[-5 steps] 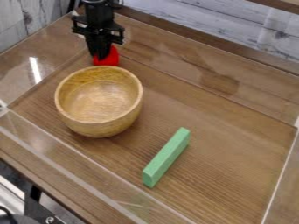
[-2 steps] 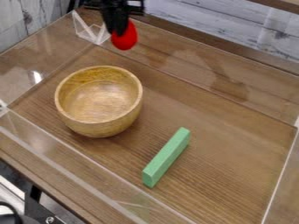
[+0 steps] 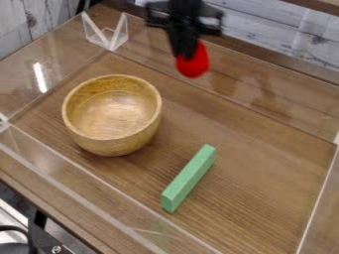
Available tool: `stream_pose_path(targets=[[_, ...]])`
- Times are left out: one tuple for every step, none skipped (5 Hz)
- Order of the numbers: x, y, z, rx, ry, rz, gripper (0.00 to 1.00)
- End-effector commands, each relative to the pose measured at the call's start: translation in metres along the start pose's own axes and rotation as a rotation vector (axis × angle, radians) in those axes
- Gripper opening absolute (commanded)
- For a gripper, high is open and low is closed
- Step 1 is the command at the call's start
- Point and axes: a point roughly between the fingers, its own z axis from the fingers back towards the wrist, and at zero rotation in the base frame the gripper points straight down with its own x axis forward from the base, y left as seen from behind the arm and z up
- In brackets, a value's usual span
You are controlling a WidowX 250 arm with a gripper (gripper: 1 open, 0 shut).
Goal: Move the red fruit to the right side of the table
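The red fruit [image 3: 195, 62] hangs in the air above the back middle of the table [image 3: 265, 149], clear of the wood. My gripper [image 3: 189, 48] points down from the top edge and is shut on the fruit's upper part, so its green top is hidden between the black fingers. The fruit is up and to the right of the wooden bowl.
A round wooden bowl [image 3: 113, 114] stands at the left of the table. A long green block [image 3: 189, 178] lies slanted near the front middle. Low clear acrylic walls [image 3: 106, 32] edge the tabletop.
My gripper has lifted the red fruit from the spot behind the bowl and carried it to the right along the back of the table, still shut on it.
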Motion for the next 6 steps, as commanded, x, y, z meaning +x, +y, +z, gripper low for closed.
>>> stream_pose_path(targets=[[-0.013, -0.045, 0.006, -0.027, -0.054, -0.046, 0.0], [-0.031, -0.087, -0.01, -0.05, -0.038, -0.086, 0.0], [-0.03, -0.124, -0.022, -0.083, -0.009, -0.192, 0.0], [-0.027, -0.14, -0.032, -0.111, 0.011, -0.27, 0.0], [-0.032, -0.131, -0.04, -0.109, 0.012, -0.214, 0.0], [-0.033, -0.12, -0.043, -0.111, 0.002, -0.148, 0.0]])
